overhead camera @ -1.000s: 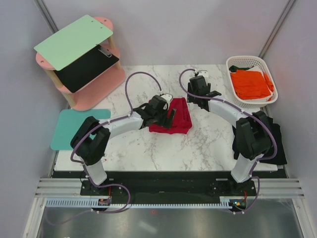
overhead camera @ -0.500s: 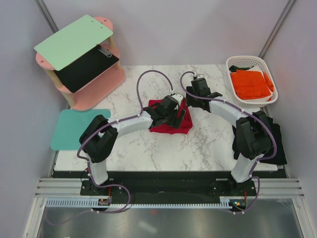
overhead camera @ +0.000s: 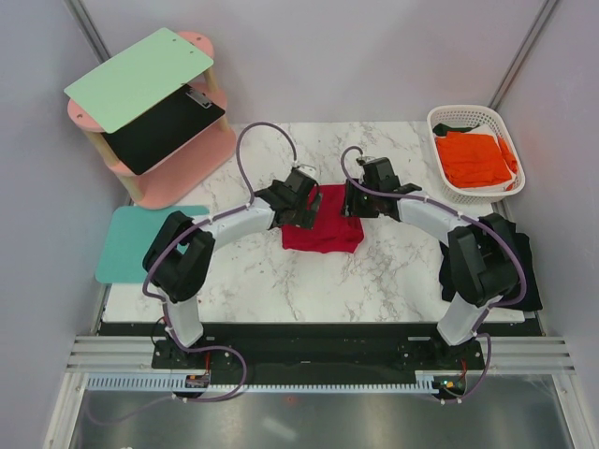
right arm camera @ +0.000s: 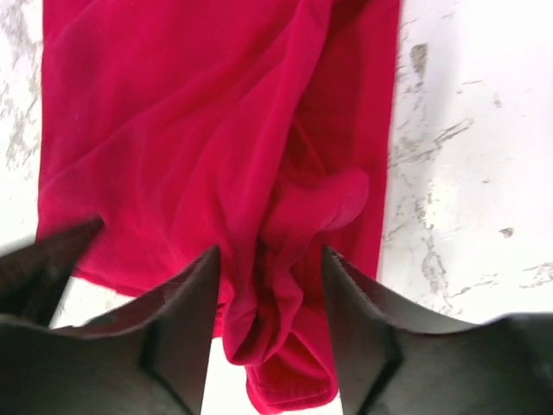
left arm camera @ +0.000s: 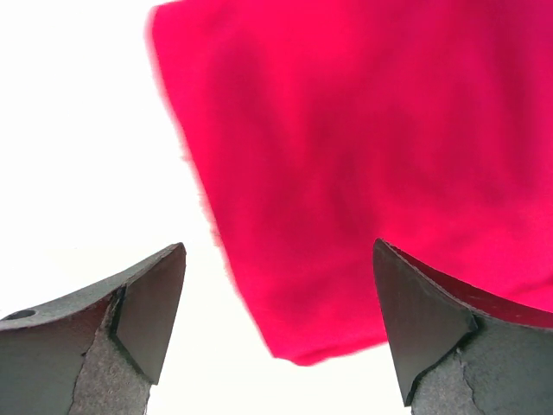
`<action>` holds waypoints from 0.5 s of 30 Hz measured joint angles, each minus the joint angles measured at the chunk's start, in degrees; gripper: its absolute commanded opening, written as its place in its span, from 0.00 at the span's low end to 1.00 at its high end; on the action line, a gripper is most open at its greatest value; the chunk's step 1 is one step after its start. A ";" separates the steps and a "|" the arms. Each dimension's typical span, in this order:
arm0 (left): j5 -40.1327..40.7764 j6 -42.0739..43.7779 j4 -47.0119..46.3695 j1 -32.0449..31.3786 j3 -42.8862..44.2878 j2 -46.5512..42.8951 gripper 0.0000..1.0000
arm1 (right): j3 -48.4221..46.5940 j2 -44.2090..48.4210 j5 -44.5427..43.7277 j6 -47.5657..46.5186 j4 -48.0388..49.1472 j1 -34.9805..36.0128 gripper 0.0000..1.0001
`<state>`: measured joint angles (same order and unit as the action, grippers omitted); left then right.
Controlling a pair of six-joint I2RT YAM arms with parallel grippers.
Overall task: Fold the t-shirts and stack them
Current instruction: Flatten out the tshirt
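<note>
Three t-shirts lie in the grey-walled booth: a folded crimson red t-shirt in the middle of the white marble-patterned table, a bright orange t-shirt in the white plastic basket, and a black t-shirt at the right edge. Only the wrist views show the jaws up close. The left gripper gapes wide and empty over the red shirt's edge, and the right gripper stands partway open astride a bunched fold.

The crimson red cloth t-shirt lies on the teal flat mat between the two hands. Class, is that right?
Not quite. The top external view shows the crimson red cloth t-shirt on the white marble table, not on the teal flat mat, which lies off to the left. It does lie between the left hand and the right hand.
</note>
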<state>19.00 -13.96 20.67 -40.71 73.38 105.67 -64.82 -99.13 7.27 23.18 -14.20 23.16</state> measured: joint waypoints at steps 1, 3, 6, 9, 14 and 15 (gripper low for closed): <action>0.02 -0.09 0.42 1.38 0.00 -0.20 0.95 | 0.22 0.09 0.70 0.15 0.04 0.09 0.41; 0.22 -0.15 0.61 3.26 0.02 -0.39 0.95 | 0.52 0.09 1.95 0.33 0.13 0.33 0.18; 0.48 -0.37 0.98 5.62 0.00 -0.46 0.95 | 0.68 -0.09 4.39 0.57 0.59 1.09 0.00; 0.52 -1.03 2.23 7.54 -0.11 -0.46 0.95 | 0.52 -0.87 6.69 1.20 1.86 1.84 0.00; 0.44 -1.88 3.69 11.41 -2.10 -1.40 0.95 | -2.12 -1.46 7.23 1.25 2.56 2.16 0.00; 0.46 -1.90 3.80 12.13 -2.62 -1.73 0.94 | -3.93 -1.79 6.95 1.22 2.58 2.12 0.00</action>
<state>19.46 -15.86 24.47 -28.58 70.76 103.94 -68.75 -100.92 14.22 24.40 -11.62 25.28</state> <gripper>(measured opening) 0.950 0.014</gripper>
